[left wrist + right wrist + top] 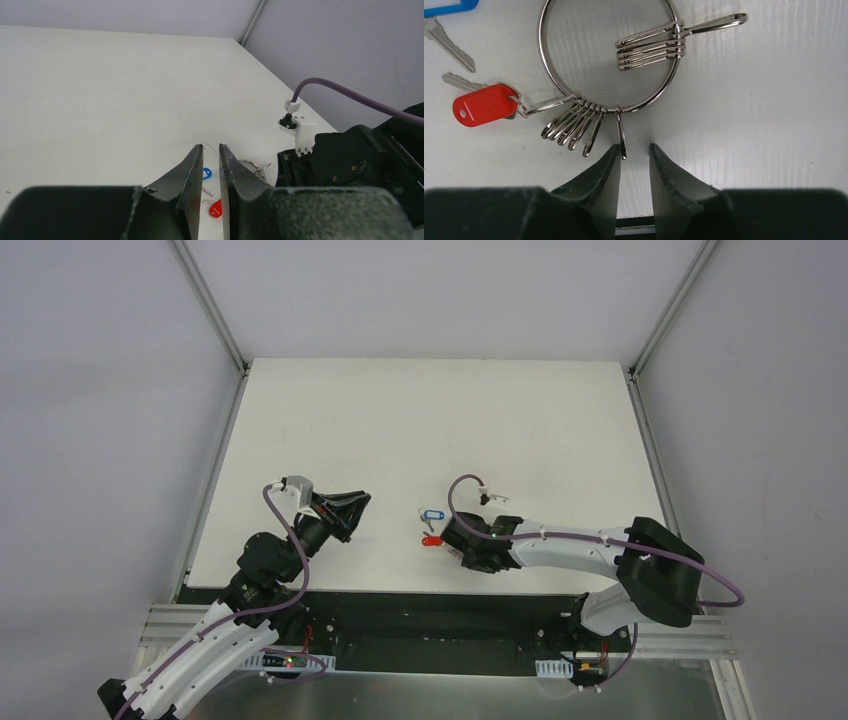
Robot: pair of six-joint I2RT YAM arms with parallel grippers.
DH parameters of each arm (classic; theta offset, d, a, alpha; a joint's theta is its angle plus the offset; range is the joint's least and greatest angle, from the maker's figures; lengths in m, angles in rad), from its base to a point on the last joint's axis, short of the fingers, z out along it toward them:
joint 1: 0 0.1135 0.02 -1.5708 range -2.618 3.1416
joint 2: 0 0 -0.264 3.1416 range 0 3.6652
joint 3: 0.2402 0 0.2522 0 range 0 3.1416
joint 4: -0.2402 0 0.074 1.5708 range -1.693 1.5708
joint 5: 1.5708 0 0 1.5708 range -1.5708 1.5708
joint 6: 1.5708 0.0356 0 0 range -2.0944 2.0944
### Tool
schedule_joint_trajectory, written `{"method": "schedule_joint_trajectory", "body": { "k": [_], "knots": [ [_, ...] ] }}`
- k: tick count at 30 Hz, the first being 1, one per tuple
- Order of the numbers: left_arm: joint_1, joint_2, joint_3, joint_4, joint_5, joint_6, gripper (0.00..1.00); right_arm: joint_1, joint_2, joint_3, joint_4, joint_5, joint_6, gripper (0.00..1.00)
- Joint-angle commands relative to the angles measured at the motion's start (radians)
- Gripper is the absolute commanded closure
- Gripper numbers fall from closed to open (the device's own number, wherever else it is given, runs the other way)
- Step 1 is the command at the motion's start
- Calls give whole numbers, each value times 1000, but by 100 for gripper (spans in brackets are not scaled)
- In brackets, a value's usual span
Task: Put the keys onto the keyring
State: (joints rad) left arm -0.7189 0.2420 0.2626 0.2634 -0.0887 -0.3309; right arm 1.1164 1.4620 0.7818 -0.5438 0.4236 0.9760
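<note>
Right claw (634,159): narrow gap, nothing gripped. The tips sit low over the surface (749,125) at the near rim of the keyring (543,65), just beside a single hook (620,131). Judged to be placed to pinch that hook or steady the ring.
Left claw (211,161): narrow and empty, raised well to the left of the keys and aimed at them. Judged to be waiting to lift a key.
Keyring: flat on the surface under the right wrist, with a fan of hooks (574,127) toward the claw and a second bundle (651,47) on its right side.
Red key (484,104): just left of the ring. Its small loop touches the end hook; whether it is threaded cannot be told.
Blue key (449,6): beyond the red one, apart from the ring, unattached.
Open room: bare surface lies far and right. The near edge is close behind the right claw, so there is little room to draw back.
</note>
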Motion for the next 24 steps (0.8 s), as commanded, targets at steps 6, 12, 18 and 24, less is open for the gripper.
{"method": "schedule_joint_trajectory", "body": {
  "k": [6, 12, 18, 24],
  "knots": [
    [1, 12, 9, 36, -13, -13, 84, 3, 29, 38, -5, 4, -24, 80],
    [2, 11, 7, 35, -19, -11, 84, 4, 17, 43, 4, -17, -42, 100],
    [1, 6, 9, 34, -18, -14, 83, 14, -94, 73, -88, -35, -92, 100],
    [1, 60, 17, 120, 172, -41, 94, 10, -229, 208, -265, -100, -247, 100]
  ]
}}
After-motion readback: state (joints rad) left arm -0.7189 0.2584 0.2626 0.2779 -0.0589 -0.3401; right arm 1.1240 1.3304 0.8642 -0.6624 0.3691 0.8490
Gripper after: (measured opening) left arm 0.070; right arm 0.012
